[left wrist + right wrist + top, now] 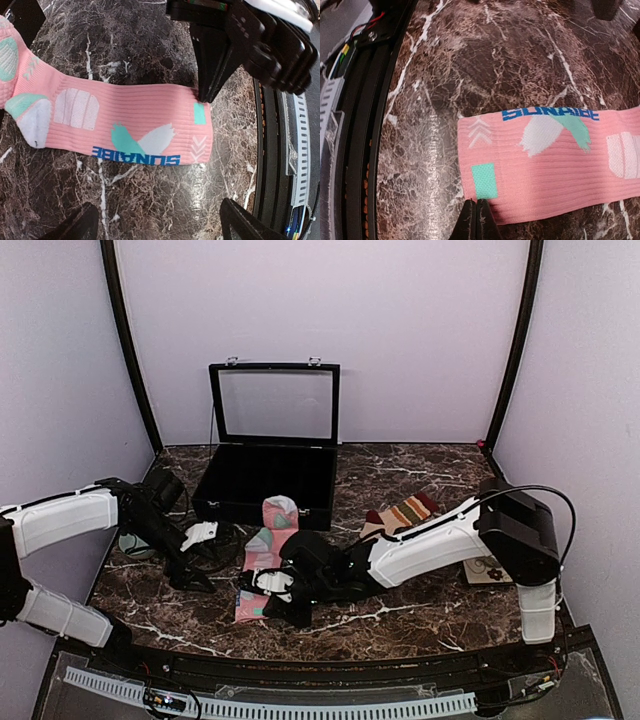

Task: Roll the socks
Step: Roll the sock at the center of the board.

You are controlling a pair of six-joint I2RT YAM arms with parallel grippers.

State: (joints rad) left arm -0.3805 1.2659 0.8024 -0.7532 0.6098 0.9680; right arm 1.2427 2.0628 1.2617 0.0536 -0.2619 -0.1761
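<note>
Marble tabletop (420, 620), black case (265, 485) open behind pink sock (268, 540); right end effector (476, 214) shut at its edge, left end effector (157, 222) wide.

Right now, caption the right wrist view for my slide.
Right gripper shut at the cuff edge of a flat pink fabric sock with mint-teal patches on dark marble table.

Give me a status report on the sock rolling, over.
Left gripper open, near pink sock. Right gripper shut, tips on its cuff edge. Sock flat, not yet rolled. Tan sock lies apart, nothing blocking.
</note>
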